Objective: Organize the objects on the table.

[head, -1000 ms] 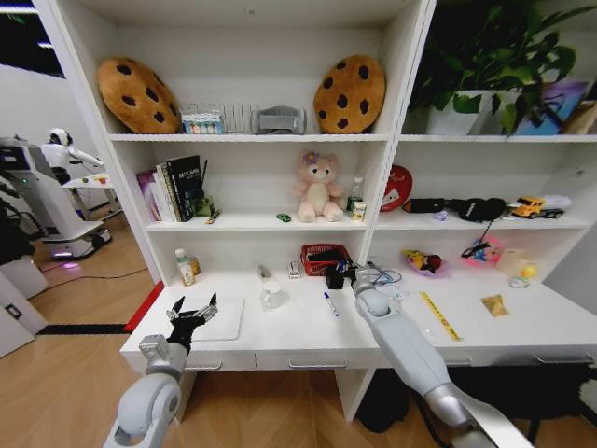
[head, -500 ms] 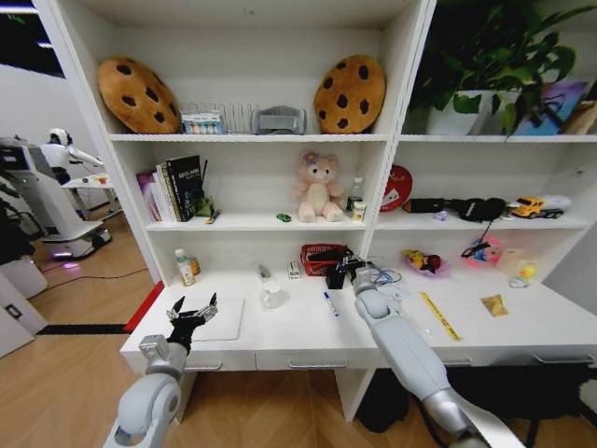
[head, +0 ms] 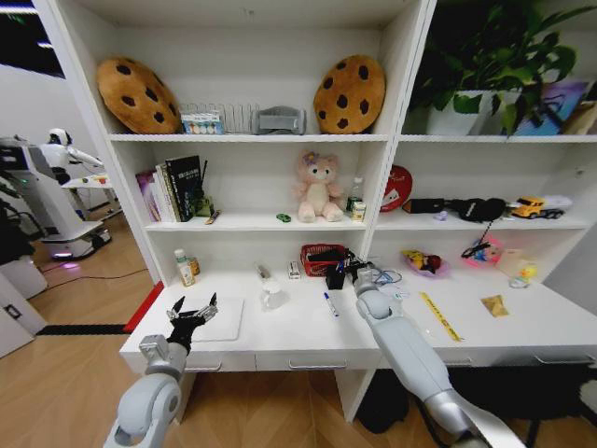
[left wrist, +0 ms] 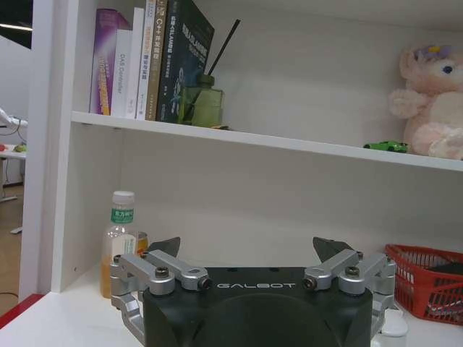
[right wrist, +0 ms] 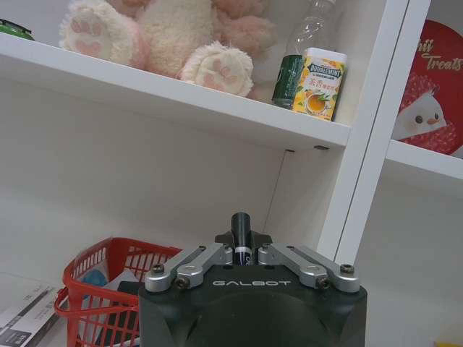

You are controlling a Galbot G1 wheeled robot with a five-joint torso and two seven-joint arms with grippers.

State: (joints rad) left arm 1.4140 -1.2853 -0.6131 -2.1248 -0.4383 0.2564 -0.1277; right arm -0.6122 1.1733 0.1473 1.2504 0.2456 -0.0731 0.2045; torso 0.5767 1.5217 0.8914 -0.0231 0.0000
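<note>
While the left pincer (head: 193,310) hovers spread open above the flat white object (head: 216,318) at the bench's (head: 298,336) left end, the right pincer (head: 350,270) is clenched on a marker (right wrist: 240,233) at the back of the bench, beside the red basket (head: 317,259). In the right wrist view the marker stands between the closed fingers (right wrist: 189,266) with its long axis upright, across the pincer's pointing direction, dark cap up, pointing toward the underside of the shelf (right wrist: 173,97) that carries the plush bear (right wrist: 173,36). A second marker (head: 330,304) lies flat on the bench in front of the right arm, well apart from the pincer; its long axis runs front to back, slanting slightly, with the dark cap at the nearer end. The toy car (head: 284,217) sits on the shelf just beside the bear, also seen in the left wrist view as a low green shape with its length along the shelf edge. A drink bottle (left wrist: 118,242) stands upright at the bench's rear left corner, beyond the left pincer's open fingers (left wrist: 165,247).
</note>
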